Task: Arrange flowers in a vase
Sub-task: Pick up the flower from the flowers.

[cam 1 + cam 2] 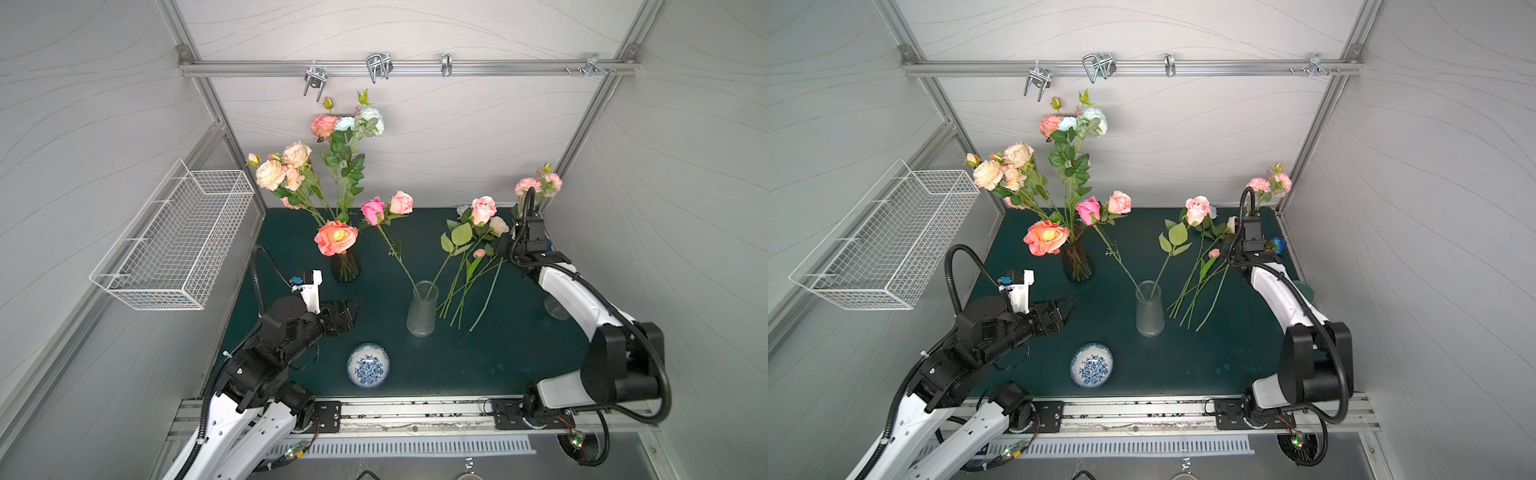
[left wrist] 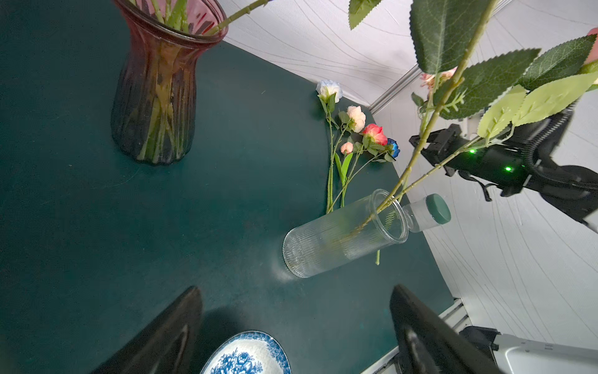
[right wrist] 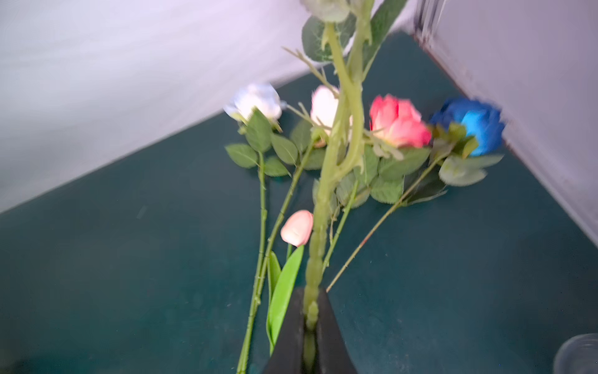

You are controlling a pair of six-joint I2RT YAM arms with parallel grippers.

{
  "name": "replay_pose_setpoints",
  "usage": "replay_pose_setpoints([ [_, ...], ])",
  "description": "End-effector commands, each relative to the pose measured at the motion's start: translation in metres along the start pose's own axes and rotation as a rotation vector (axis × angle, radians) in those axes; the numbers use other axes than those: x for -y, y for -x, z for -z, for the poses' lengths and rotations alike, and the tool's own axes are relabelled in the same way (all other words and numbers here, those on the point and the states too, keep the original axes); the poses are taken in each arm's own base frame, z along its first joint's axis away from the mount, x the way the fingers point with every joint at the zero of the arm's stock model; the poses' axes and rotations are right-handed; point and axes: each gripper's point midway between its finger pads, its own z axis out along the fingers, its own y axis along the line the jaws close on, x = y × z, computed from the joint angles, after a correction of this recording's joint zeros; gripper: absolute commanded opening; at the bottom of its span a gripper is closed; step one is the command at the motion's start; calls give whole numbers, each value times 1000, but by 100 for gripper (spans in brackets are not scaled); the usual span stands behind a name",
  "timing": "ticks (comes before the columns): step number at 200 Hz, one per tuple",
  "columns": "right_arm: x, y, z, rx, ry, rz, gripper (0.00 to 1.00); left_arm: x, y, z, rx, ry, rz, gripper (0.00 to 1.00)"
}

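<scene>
Green mat (image 1: 478,365), clear vase (image 1: 422,311) holding two rose stems (image 1: 398,257), left tool (image 1: 355,309) apart, right tool (image 3: 310,323) clamping flower (image 3: 318,233).

No lettering, label, brand or number is legible on the flowers (image 2: 375,134), vase (image 1: 422,311) or bowl (image 1: 368,365).

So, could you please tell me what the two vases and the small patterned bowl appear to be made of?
The clear vase looks like glass, possibly plastic: transparent ribbed wall, stems showing through. The dark vase looks like glossy tinted glass, reddish-brown, its stems visible inside too. The bowl looks like glazed ceramic: shiny white with a blue floral print.
</scene>
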Motion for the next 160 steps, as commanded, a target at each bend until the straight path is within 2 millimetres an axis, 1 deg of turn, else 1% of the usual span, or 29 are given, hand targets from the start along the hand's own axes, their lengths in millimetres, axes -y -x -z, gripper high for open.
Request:
replay_pose_setpoints([
  [1, -4, 36, 49, 153, -22, 85, 0, 11, 16, 9, 55, -33, -5, 92],
  [13, -9, 43, 74, 198, -7, 105, 0, 12, 17, 10, 59, -39, -3, 92],
  [39, -28, 49, 129, 299, 45, 177, 0, 13, 18, 10, 62, -38, 1, 92],
  [63, -44, 62, 185, 403, 88, 242, 0, 14, 19, 11, 59, -36, -1, 92],
  [80, -57, 69, 223, 458, 159, 269, 0, 15, 21, 13, 60, -37, -2, 92],
  [95, -73, 69, 254, 474, 276, 286, 0, 16, 22, 14, 64, -38, 4, 92],
  [127, -108, 70, 316, 491, 612, 294, 0, 16, 22, 16, 62, -40, 12, 92],
  [145, -135, 69, 349, 489, 830, 330, 0, 15, 22, 19, 68, -33, 12, 92],
  [155, -154, 67, 363, 476, 948, 366, 0, 14, 22, 20, 71, -31, 13, 92],
  [160, -164, 65, 367, 466, 998, 380, 0, 14, 22, 20, 72, -31, 14, 92],
])
